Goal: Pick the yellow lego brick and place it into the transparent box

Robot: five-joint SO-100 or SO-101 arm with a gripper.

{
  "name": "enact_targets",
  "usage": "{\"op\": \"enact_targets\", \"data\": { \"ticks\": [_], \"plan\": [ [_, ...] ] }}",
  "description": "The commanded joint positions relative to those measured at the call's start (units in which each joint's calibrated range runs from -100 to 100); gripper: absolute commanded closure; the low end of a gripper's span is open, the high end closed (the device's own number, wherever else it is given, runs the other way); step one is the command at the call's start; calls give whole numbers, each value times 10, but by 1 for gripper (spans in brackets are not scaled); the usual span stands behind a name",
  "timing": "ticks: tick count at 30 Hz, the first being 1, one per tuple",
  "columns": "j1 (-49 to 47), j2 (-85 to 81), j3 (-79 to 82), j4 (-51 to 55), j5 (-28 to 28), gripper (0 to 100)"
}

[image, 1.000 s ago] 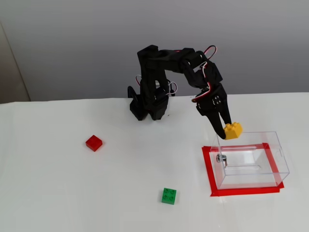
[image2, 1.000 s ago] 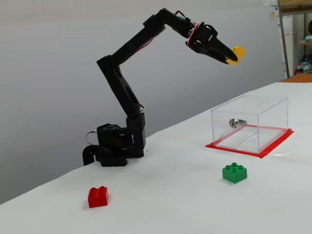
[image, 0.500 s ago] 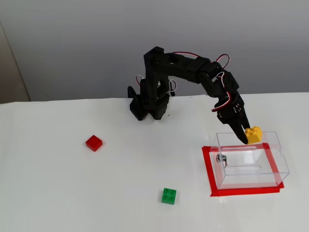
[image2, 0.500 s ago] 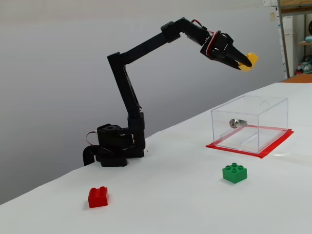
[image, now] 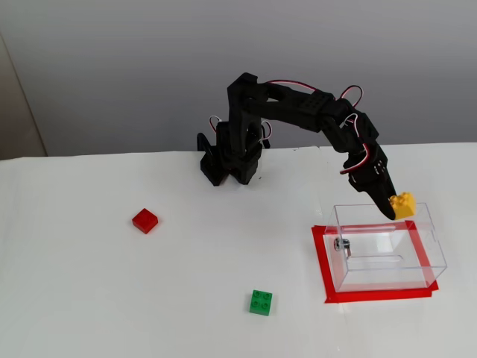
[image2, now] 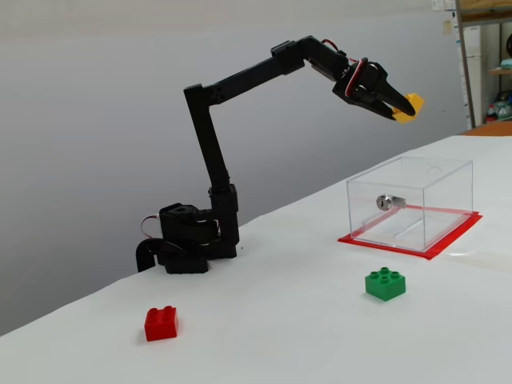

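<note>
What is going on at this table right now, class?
A black robot arm holds the yellow lego brick between its fingers, up in the air above the transparent box, which stands on a red mat. The brick is not yet inside. A green brick and a red brick lie untouched on the white table.

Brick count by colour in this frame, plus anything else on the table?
Yellow brick: 1, held in the gripper above the clear box
Red brick: 1, on the table
Green brick: 1, on the table
Clear box: 1, on a red mat
Total: 3 bricks, 1 box, 1 mat
</note>
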Motion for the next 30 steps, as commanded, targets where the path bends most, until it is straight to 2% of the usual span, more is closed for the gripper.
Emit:
{"op": "enact_targets", "data": {
  "ticks": [1,27,30],
  "plan": [
    [-2,0,-7,-7,0,87],
    [3,8,-3,-7,-18,87],
    [4,8,-2,-7,-18,80]
  ]
}}
